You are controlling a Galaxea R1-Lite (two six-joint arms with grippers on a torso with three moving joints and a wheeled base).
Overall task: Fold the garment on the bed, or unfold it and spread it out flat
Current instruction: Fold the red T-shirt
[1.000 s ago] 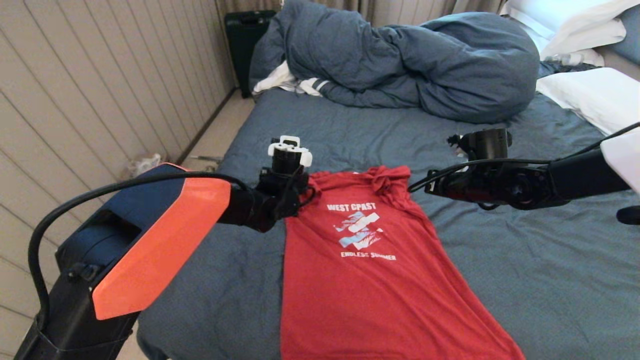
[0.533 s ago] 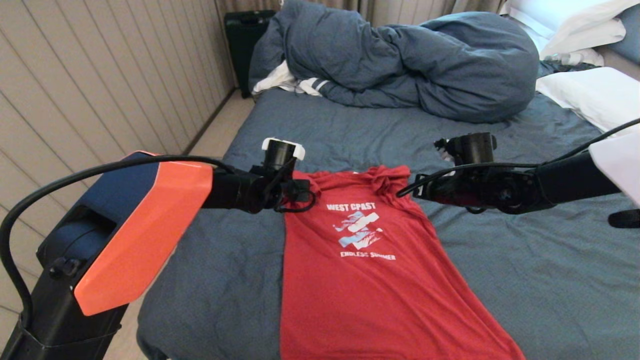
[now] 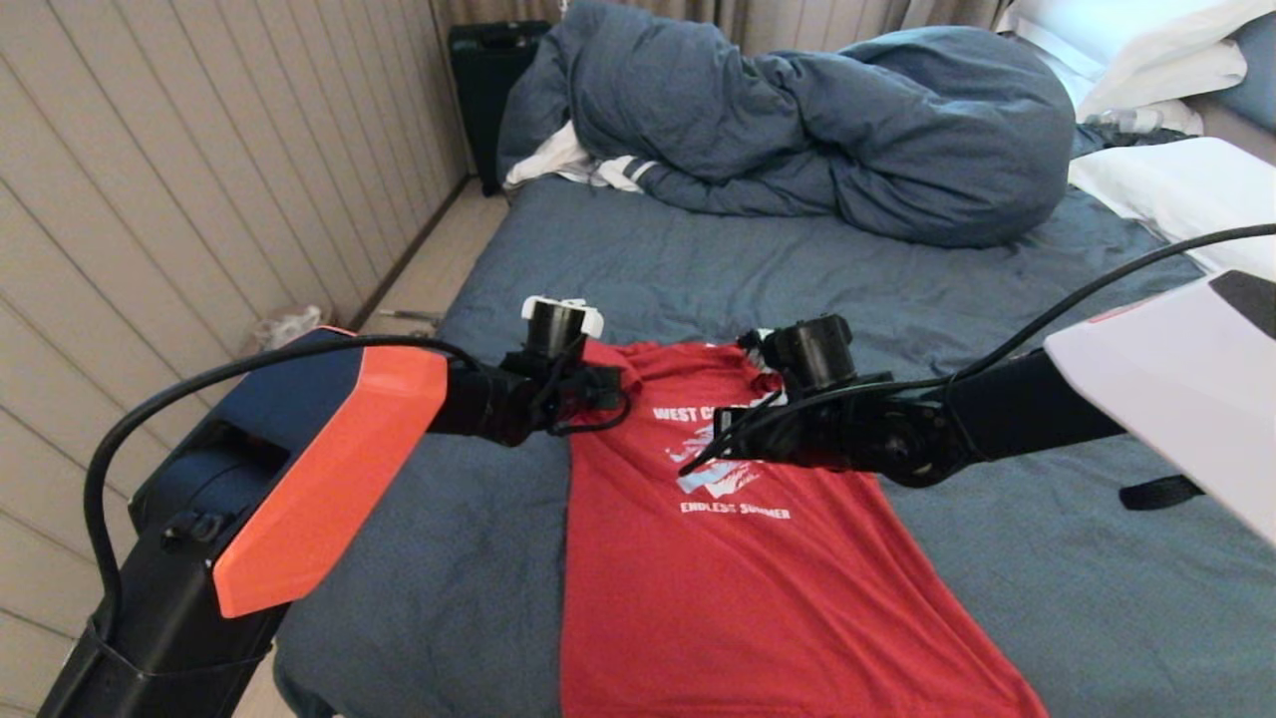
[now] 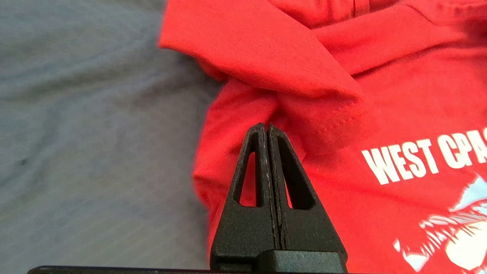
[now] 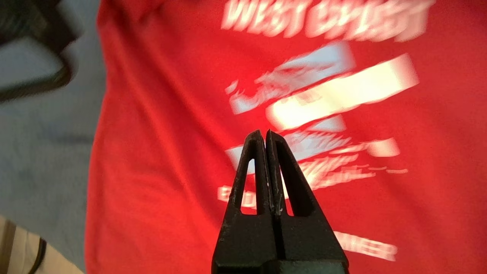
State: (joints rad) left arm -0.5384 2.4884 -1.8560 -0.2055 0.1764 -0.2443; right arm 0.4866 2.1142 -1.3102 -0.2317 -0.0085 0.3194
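The garment (image 3: 738,588), a red T-shirt with white lettering, lies face up on the bed (image 3: 997,558), hem toward me. Its left sleeve (image 4: 266,61) is folded over the shoulder, and the right shoulder is bunched. My left gripper (image 3: 604,387) sits at that left shoulder. In the left wrist view the left gripper (image 4: 265,127) is shut, its tips pinching a crease of cloth just below the folded sleeve. My right gripper (image 5: 264,131) is shut and empty and hangs above the chest graphic (image 5: 323,95). The right arm (image 3: 897,434) crosses the shirt from the right.
A bunched blue-grey duvet (image 3: 817,130) fills the far end of the bed, with a white striped cloth (image 3: 598,170) beside it. White pillows (image 3: 1166,189) lie at the far right. A panelled wall (image 3: 199,199) and a strip of floor (image 3: 429,269) run along the left.
My right arm has swung left, from beside the shirt's right shoulder to above the chest print. My left gripper has turned at the wrist while staying at the left shoulder.
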